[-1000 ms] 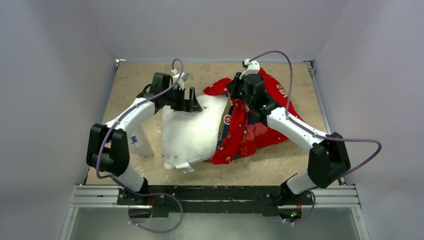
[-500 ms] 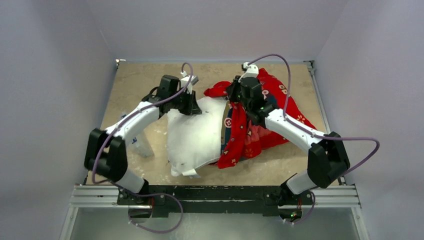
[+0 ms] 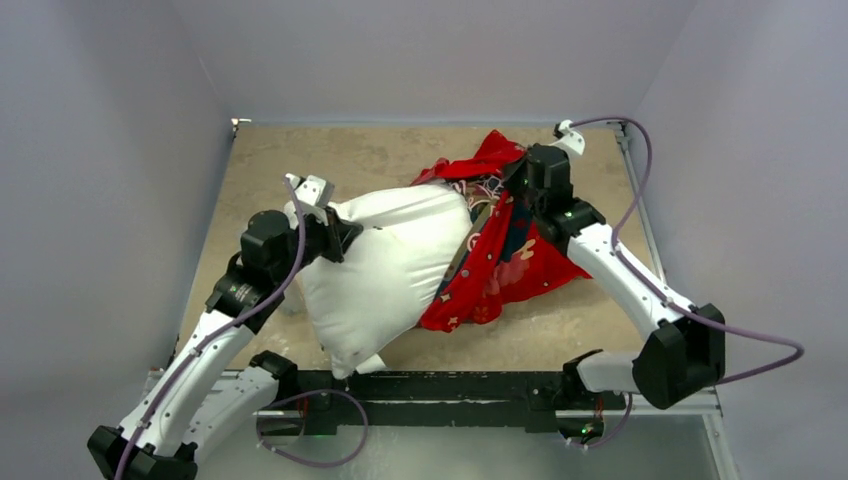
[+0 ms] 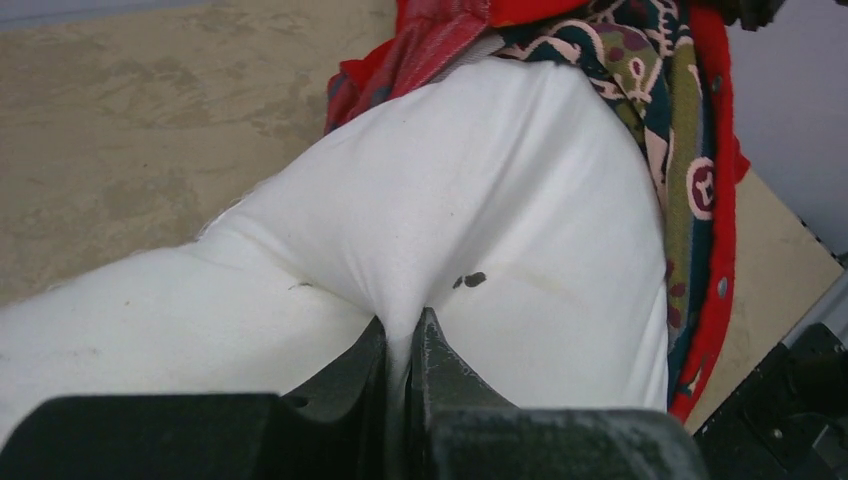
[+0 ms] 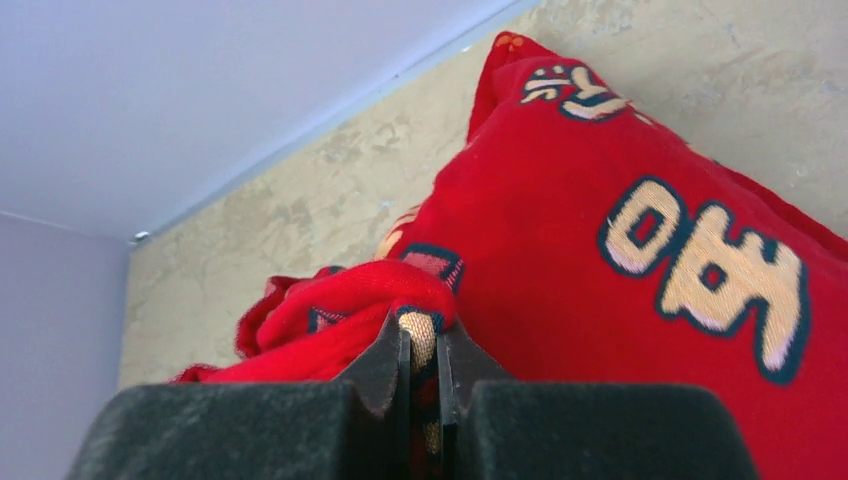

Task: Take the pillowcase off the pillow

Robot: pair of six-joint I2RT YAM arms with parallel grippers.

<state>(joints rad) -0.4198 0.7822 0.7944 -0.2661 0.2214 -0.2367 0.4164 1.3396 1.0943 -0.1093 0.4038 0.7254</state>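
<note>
Pale walls enclose a mottled tan surface (image 3: 300, 160). A fold of the pillow (image 3: 390, 265) is pinched in the left hand (image 4: 403, 345), whose jaws are closed to a thin slit with white cloth between them. The pillow bulges away directly ahead of that hand. A bunched edge of the pillowcase (image 3: 510, 275) is clamped in the right hand (image 5: 420, 345), likewise all but closed, and the rest of the red cloth is spread beyond and to the right of its fingertips. Most of the pillow is bared. Only the end nearest the right hand is judged to be inside the pillowcase.

Only a thin pinch of cloth is held on each side, so either grip could be lost if the 2 hands are drawn apart sharply. The mouth of the pillowcase could be caught on a plump corner, and the whole bundle would then be dragged rather than parted. The pillow's cloth could also be strained at the pinch.

How much of the pillow is covered cannot be told, since that end is hidden by red folds and the right arm. Whether the pillow is lifted off the surface below the left hand cannot be made out. Nothing of the pillow is shown in the right wrist view.
</note>
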